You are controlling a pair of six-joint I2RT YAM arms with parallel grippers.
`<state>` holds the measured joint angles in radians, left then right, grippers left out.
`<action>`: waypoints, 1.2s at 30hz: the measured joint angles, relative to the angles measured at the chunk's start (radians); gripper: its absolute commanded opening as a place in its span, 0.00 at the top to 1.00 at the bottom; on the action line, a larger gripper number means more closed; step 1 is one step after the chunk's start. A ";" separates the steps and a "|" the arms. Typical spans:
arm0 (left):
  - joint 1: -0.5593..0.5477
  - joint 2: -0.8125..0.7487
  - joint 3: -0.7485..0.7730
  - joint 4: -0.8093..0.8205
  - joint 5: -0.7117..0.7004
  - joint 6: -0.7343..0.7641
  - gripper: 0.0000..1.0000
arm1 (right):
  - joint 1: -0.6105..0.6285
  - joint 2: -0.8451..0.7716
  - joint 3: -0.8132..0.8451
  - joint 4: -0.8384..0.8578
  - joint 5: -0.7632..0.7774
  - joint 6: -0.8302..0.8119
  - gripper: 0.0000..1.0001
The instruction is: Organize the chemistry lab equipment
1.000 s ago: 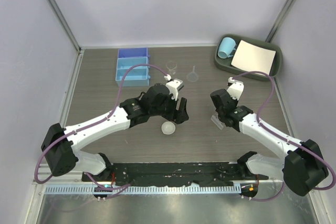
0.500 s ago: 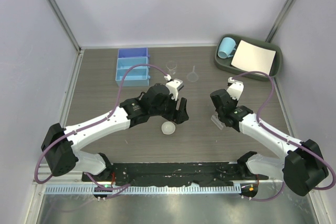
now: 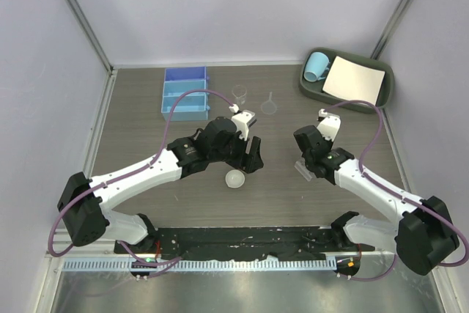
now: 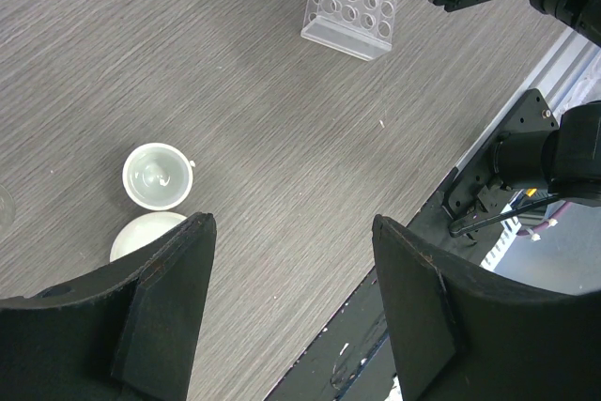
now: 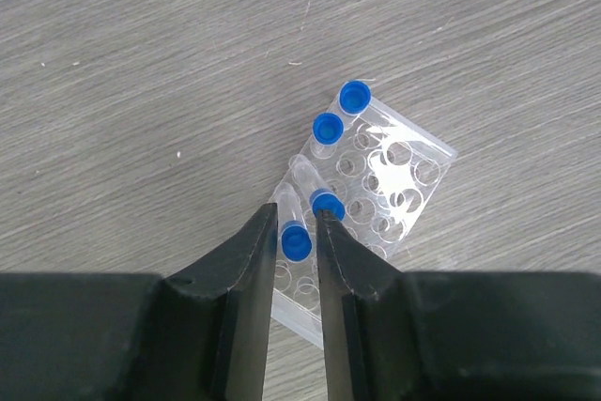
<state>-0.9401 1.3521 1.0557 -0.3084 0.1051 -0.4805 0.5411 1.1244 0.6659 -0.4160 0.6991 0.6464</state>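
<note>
Right tool (image 5: 297, 213): jaws set narrow, one on each side of the cap of a blue-capped clear tube (image 5: 296, 242) that stands in the clear plastic tube rack (image 5: 404, 171). A thin gap shows on either side of the cap. Three more blue-capped tubes (image 5: 327, 127) stand in the rack, one just right of the jaws and two at its upper corner. In the top view the rack lies right of centre on the grey wood-grain tabletop (image 3: 146, 144).

Left tool (image 4: 291, 302): jaws wide, holding nothing. Two small white round dishes (image 4: 158, 176) lie just beside each other at the left of the left wrist view, the lower one partly hidden by a jaw.

A small clear beaker (image 3: 239, 94) and a clear funnel (image 3: 270, 105) stand at upper centre of the top view, right of a blue compartmented plastic tray (image 3: 183, 93)
</note>
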 measured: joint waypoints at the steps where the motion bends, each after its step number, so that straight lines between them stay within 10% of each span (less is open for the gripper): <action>1: 0.000 0.000 0.000 0.000 0.000 0.000 0.29 | 0.000 -0.002 0.000 -0.006 0.000 0.000 0.71; 23: 0.000 -0.021 0.000 -0.005 0.000 -0.002 0.29 | 0.000 -0.090 0.134 -0.157 -0.022 -0.033 0.66; 36: 0.000 -0.106 -0.042 -0.006 -0.002 -0.020 0.28 | 0.102 0.053 0.149 -0.125 -0.300 -0.096 0.61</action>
<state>-0.9401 1.2457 1.0142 -0.3145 0.1032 -0.5003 0.6430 1.1774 0.8146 -0.5407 0.3988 0.5507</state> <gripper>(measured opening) 0.714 0.370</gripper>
